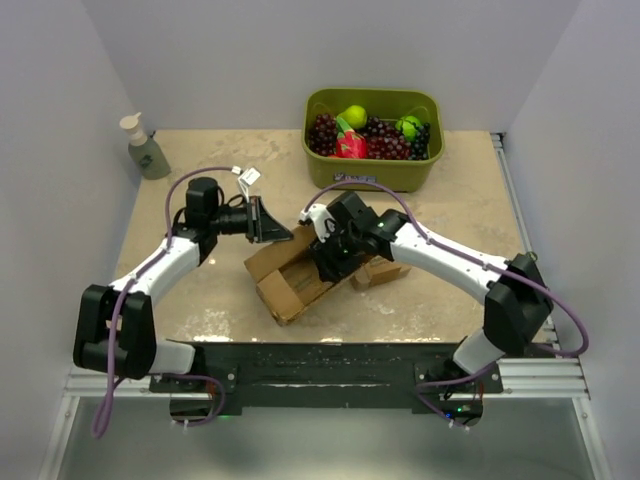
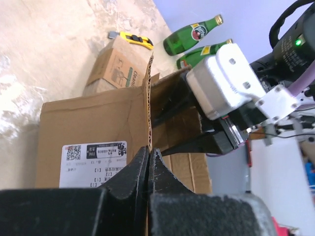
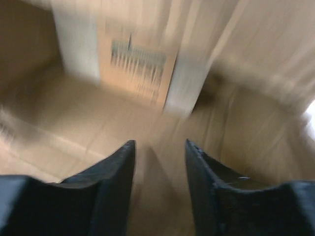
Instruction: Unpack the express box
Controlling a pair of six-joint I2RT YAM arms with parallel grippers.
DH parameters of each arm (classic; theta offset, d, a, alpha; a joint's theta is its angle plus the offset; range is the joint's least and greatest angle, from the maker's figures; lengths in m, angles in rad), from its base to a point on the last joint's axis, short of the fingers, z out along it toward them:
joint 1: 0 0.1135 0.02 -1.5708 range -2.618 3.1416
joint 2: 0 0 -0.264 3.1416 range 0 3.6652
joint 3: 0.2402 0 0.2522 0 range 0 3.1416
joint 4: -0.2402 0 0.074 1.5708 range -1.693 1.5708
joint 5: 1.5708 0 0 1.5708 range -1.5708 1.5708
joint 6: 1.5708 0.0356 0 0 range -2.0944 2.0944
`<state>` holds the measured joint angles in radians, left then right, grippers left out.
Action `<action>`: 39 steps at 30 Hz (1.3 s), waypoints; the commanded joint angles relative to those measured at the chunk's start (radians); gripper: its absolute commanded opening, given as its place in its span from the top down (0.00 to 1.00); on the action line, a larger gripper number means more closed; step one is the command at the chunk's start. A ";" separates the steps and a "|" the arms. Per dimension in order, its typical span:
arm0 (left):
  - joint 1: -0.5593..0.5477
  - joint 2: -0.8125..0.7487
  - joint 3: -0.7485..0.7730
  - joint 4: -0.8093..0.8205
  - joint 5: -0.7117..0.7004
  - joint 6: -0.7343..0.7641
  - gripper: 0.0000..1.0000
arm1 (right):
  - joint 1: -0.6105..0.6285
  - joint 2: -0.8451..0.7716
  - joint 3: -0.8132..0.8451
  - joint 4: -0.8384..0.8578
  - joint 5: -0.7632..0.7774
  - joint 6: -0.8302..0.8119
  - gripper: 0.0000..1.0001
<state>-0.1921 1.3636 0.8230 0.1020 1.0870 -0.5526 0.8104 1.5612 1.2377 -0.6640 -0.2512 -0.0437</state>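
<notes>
The express box, a brown carton lying open on the table, has a white label on one side. My left gripper is shut on the edge of its raised cardboard flap; in the left wrist view the jaws pinch the corrugated edge. My right gripper reaches into the box's open top. In the right wrist view it is open and empty over the blurred cardboard inside. The right gripper's fingers also show in the left wrist view, inside the box.
A green bin of fruit stands behind the box. A soap bottle is at the back left. A smaller cardboard piece lies right of the box. The left wrist view shows a small carton, a yellow knife and green bottles.
</notes>
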 commanded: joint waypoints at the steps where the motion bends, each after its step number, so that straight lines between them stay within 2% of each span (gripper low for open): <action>1: 0.002 -0.011 -0.062 0.128 0.033 -0.118 1.00 | 0.003 0.092 0.049 0.165 -0.031 0.025 0.40; 4: 0.013 0.003 -0.100 0.180 0.036 -0.167 1.00 | 0.006 0.147 0.065 0.190 -0.039 0.066 0.31; 11: 0.123 -0.013 -0.229 0.215 -0.019 -0.231 1.00 | 0.061 0.155 -0.012 0.109 0.082 0.148 0.27; 15: 0.123 -0.049 -0.272 0.260 -0.026 -0.241 1.00 | 0.075 0.120 -0.119 0.093 0.243 0.173 0.22; 19: 0.125 -0.057 -0.268 0.246 -0.009 -0.210 1.00 | 0.075 0.146 -0.068 0.102 0.343 0.159 0.20; 22: 0.122 -0.055 -0.266 0.249 -0.004 -0.202 1.00 | 0.073 0.233 -0.041 0.145 0.278 0.153 0.20; 23: 0.122 -0.057 -0.266 0.254 -0.004 -0.201 1.00 | 0.073 0.259 -0.041 0.168 0.200 0.159 0.20; 24: 0.122 -0.058 -0.266 0.257 -0.003 -0.201 1.00 | 0.070 0.276 -0.056 0.191 0.135 0.163 0.23; 25: 0.122 -0.058 -0.263 0.260 0.005 -0.199 1.00 | 0.069 0.310 -0.060 0.201 0.077 0.147 0.30; 27: 0.122 -0.063 -0.259 0.249 0.010 -0.187 1.00 | 0.067 0.310 -0.078 0.227 -0.038 0.153 0.51; 28: 0.123 -0.064 -0.257 0.248 0.011 -0.182 1.00 | 0.064 0.309 -0.096 0.233 -0.096 0.119 0.76; 29: 0.122 -0.069 -0.255 0.248 0.010 -0.178 1.00 | 0.062 0.298 -0.101 0.222 -0.091 0.120 0.97; 30: 0.123 -0.070 -0.254 0.246 0.008 -0.167 1.00 | 0.064 0.280 -0.116 0.224 -0.091 0.128 1.00; 32: 0.122 -0.075 -0.245 0.229 -0.004 -0.152 1.00 | 0.062 0.232 -0.113 0.193 -0.082 0.105 1.00; 36: 0.123 -0.080 -0.210 0.174 -0.033 -0.066 1.00 | 0.059 0.099 -0.002 0.139 -0.001 -0.001 1.00; 39: 0.123 -0.084 -0.167 0.143 -0.050 -0.005 1.00 | 0.058 -0.019 0.063 0.155 -0.008 -0.074 1.00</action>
<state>-0.0715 1.3067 0.5835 0.2901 1.0691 -0.6930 0.8600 1.7054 1.1957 -0.4660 -0.2348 0.0040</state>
